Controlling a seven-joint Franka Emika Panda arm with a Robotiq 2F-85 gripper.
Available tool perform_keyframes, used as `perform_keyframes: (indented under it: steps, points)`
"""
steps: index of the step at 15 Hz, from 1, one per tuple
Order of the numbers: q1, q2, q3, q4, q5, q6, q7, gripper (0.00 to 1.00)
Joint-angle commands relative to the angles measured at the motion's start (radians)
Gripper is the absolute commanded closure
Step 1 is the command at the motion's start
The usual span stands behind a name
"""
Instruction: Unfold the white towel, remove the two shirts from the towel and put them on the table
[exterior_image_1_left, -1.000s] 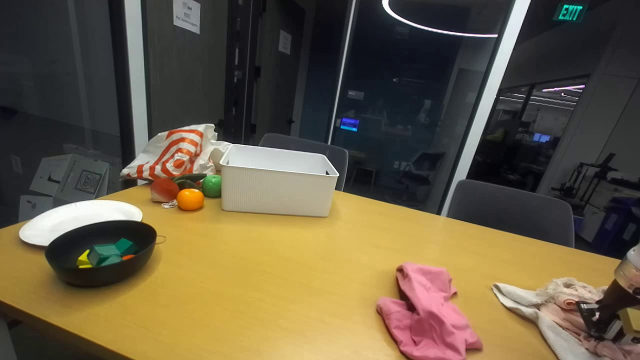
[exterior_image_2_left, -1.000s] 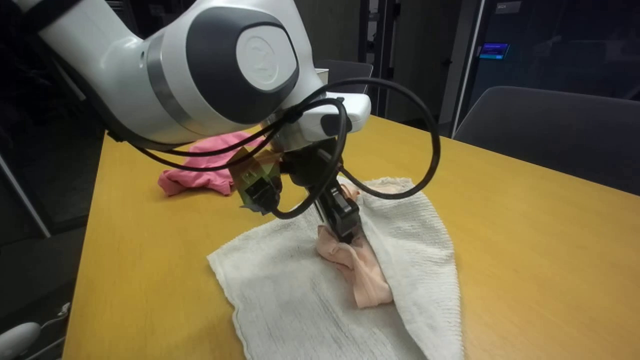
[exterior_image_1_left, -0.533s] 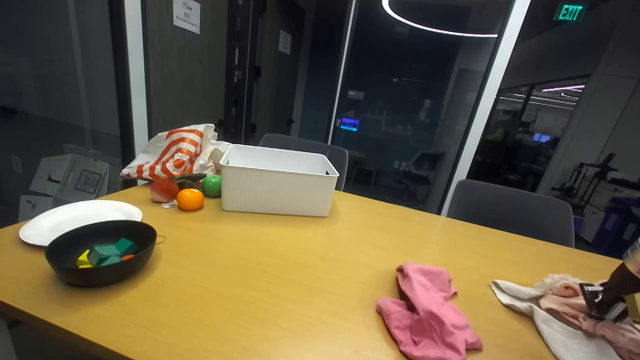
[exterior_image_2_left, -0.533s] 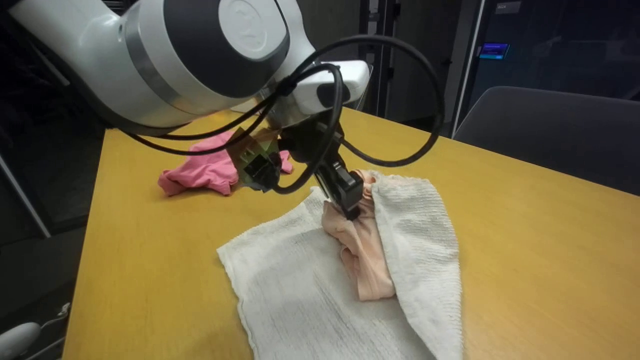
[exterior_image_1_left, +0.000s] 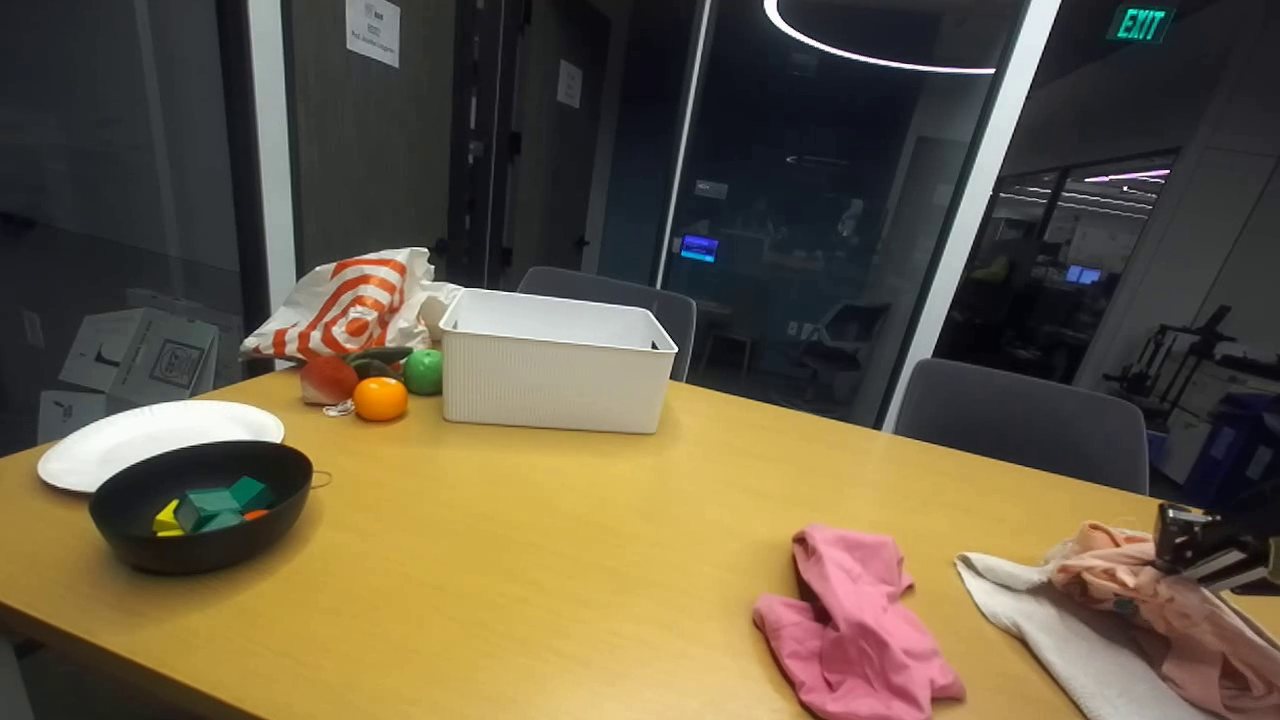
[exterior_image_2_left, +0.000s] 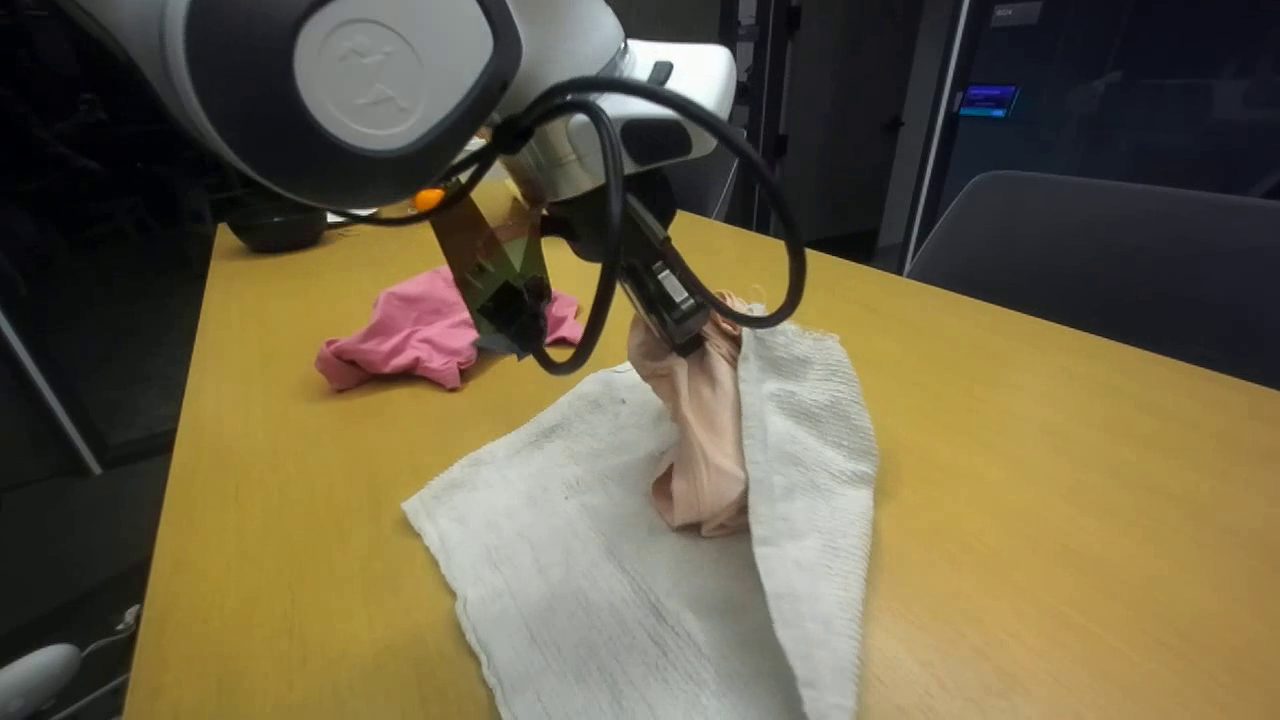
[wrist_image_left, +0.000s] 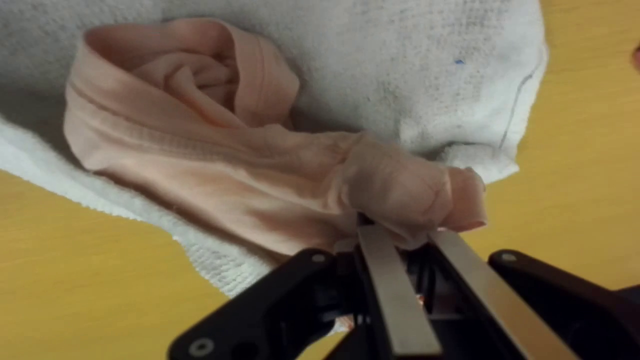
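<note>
The white towel (exterior_image_2_left: 570, 540) lies partly open on the table, with one side folded over. It also shows in the wrist view (wrist_image_left: 400, 60). A peach shirt (exterior_image_2_left: 705, 430) lies bunched on it, its far side partly under the fold. My gripper (exterior_image_2_left: 688, 345) is shut on the peach shirt, which fills the gap between the fingers in the wrist view (wrist_image_left: 405, 234). The gripped part is raised, and the lower end hangs at the towel. A pink shirt (exterior_image_1_left: 860, 630) lies crumpled on the table, apart from the towel, and shows in both exterior views (exterior_image_2_left: 405, 335).
On the table (exterior_image_1_left: 600, 550) stand a white bin (exterior_image_1_left: 555, 375), a black pan (exterior_image_1_left: 205, 530) with blocks, and a white plate (exterior_image_1_left: 130, 440). Toy produce such as an orange (exterior_image_1_left: 380, 399) lies by a Target bag (exterior_image_1_left: 350, 310). Grey chairs (exterior_image_1_left: 1020, 425) stand along the far edge.
My gripper has moved up, drawing the peach shirt upward and more out of the fold. The towel has shifted and creased slightly. The pink shirt has not moved.
</note>
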Motion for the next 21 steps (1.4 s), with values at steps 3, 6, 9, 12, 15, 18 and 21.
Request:
perform_keyframes:
  steps: [3, 6, 9, 12, 15, 18, 21]
  points:
    - [0.341, -0.262, -0.293, -0.025, 0.243, -0.051, -0.298, 0.84]
    - [0.446, -0.351, -0.41, 0.009, 0.26, -0.054, -0.408, 0.84]
    - [0.432, -0.435, -0.404, 0.01, 0.309, -0.08, -0.52, 0.84]
    - [0.459, -0.474, -0.431, 0.03, 0.326, -0.255, -0.578, 0.86]
    - [0.455, -0.448, -0.414, 0.026, 0.374, -0.437, -0.632, 0.54]
    - [0.437, -0.378, -0.37, 0.029, 0.406, -0.584, -0.695, 0.31]
    - [0.368, -0.23, -0.259, 0.017, 0.371, -0.537, -0.679, 0.09]
